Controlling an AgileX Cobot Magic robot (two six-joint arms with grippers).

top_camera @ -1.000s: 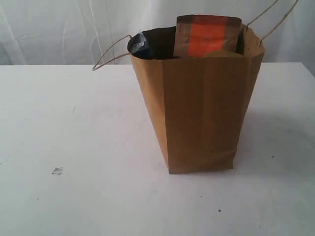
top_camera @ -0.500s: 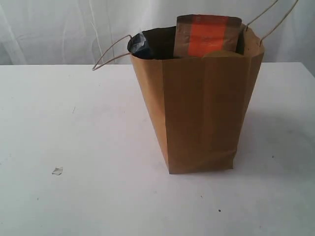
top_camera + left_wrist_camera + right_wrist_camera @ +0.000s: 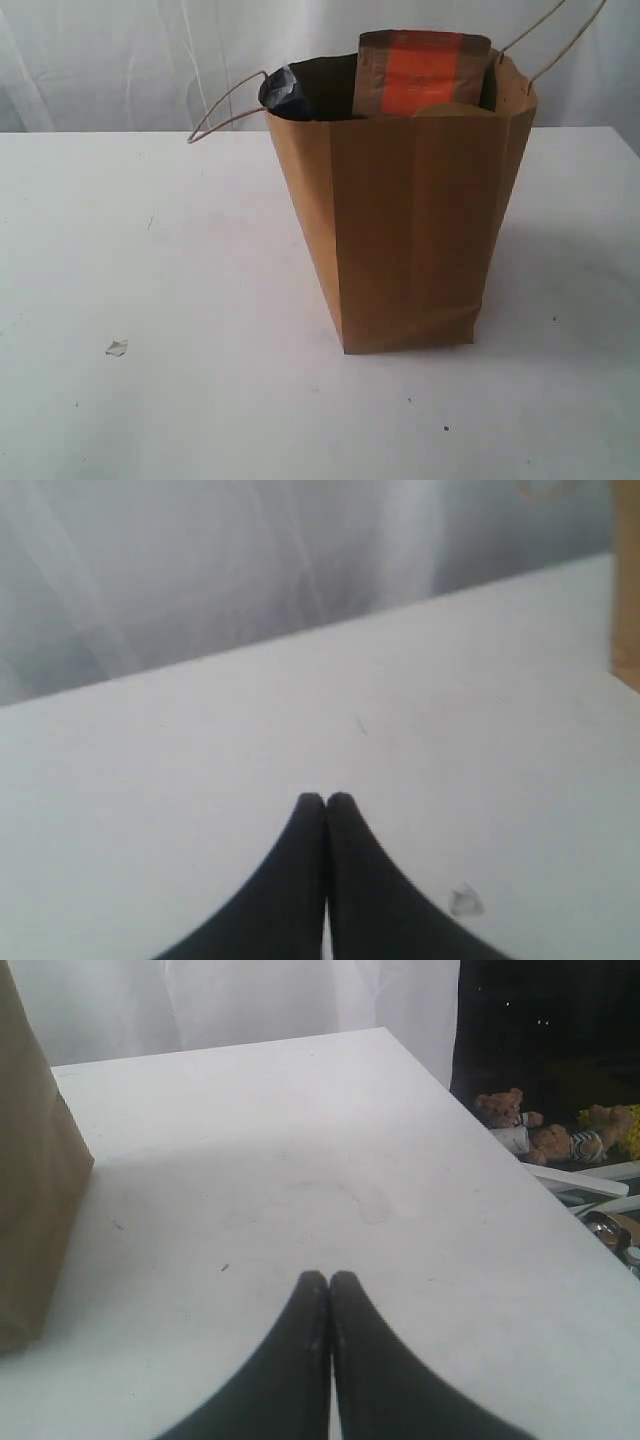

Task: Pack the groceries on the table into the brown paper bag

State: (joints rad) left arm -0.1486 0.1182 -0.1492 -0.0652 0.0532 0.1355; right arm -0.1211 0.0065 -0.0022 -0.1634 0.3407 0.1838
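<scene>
Nothing in the bag has visibly shifted since the earlier frame: your tall brown kraft paper bag [image 3: 405, 230] stands on the white tabletop [image 3: 150, 280], brown orange-labelled pouch [image 3: 425, 72] poking out, left gripper [image 3: 326, 800] and right gripper [image 3: 330, 1278] pressed closed, empty, so packing looks complete.

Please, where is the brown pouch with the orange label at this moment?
In the exterior view, the brown pouch with the orange label stands inside the brown paper bag, toward its right side, its top rising above the rim.
</scene>
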